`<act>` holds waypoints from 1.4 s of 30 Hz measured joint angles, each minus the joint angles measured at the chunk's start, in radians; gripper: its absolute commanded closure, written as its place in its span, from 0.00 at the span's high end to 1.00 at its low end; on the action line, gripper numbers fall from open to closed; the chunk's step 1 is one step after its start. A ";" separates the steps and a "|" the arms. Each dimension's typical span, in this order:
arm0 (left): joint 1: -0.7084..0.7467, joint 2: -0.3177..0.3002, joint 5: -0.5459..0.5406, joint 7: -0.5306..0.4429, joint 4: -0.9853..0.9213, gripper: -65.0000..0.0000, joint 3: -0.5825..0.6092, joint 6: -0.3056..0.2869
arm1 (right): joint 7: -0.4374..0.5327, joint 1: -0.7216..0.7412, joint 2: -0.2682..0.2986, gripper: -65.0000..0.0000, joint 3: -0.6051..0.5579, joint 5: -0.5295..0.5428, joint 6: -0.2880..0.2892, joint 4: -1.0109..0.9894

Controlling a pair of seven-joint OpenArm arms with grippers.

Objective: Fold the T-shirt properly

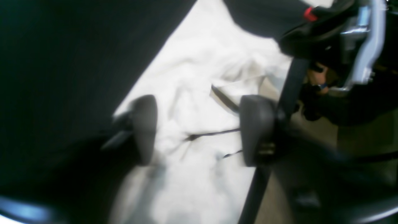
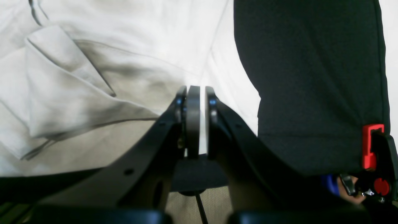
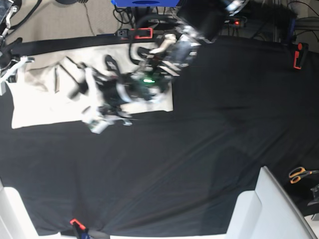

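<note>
cream cotton, the t-shirt [image 3: 42, 102] lies spread at the far-left part of the black tablecloth [image 3: 199, 149], close to the cloth's far edge and reaching toward its left edge. its near hem runs roughly parallel to the table's near edge, and the fabric shows soft wrinkles and a turned-over flap in the right wrist view [image 2: 62, 87].

the left gripper [image 1: 199, 130] hangs over the shirt with its 2 dark pads standing apart, a clear band of pale cloth visible between them; nothing sits in the gap, so it is partly spread and empty. the picture is smeared with motion blur, so whether the pads touch the cloth cannot be told. in the base view this arm reaches in from the far edge, and its blurred gripper [image 3: 102, 107] is over the shirt's middle near the near hem.

the right gripper [image 2: 193, 121] has its jaws drawn together, only a thin slit between the black fingers, right at the shirt's edge where cream fabric meets black tablecloth. whether a sliver of cloth is pinched in that slit cannot be told.

red clamps [image 3: 141, 33] hold the tablecloth along the far edge. orange-handled scissors [image 3: 300, 174] lie at the right edge, well apart from the shirt.
</note>
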 measured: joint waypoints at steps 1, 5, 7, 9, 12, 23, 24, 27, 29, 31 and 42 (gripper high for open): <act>0.017 -0.030 0.010 -0.002 0.011 0.08 -0.026 0.031 | 0.001 0.000 0.000 0.05 0.000 0.000 -0.001 0.000; 0.140 -0.142 0.029 0.026 0.079 0.00 -0.177 0.047 | 0.000 0.004 -0.002 0.05 0.000 0.000 0.000 0.003; 0.190 -0.156 0.031 0.026 0.109 0.00 -0.234 0.039 | -0.002 0.017 -0.008 0.05 0.001 -0.003 -0.002 0.011; 0.224 -0.166 0.025 0.016 0.137 0.00 -0.267 0.031 | 0.001 0.025 -0.010 0.05 0.000 0.001 0.000 0.035; 0.295 -0.214 0.011 0.002 0.193 0.00 -0.337 0.027 | -0.016 0.039 -0.005 0.05 0.006 0.070 -0.004 0.056; 0.515 -0.281 0.020 0.010 0.263 0.00 -0.678 0.032 | -0.452 0.150 0.130 0.07 0.189 0.671 -0.008 0.057; 0.520 -0.280 0.021 0.009 0.264 0.00 -0.678 0.031 | -0.503 0.163 0.129 0.07 0.206 0.682 -0.006 0.057; 0.529 -0.269 0.014 0.008 0.266 0.00 -0.679 0.031 | -0.583 0.219 0.130 0.07 0.266 0.728 -0.002 0.023; 0.531 -0.270 0.014 0.010 0.266 0.00 -0.673 0.031 | -0.629 0.260 0.141 0.07 0.316 0.730 -0.003 -0.052; 0.538 -0.261 0.014 0.006 0.266 0.00 -0.676 0.031 | -0.657 0.266 0.175 0.07 0.330 0.723 -0.004 -0.143; 0.541 -0.246 0.014 0.006 0.264 0.00 -0.682 0.029 | -0.770 0.332 0.434 1.00 0.378 0.865 0.017 -0.775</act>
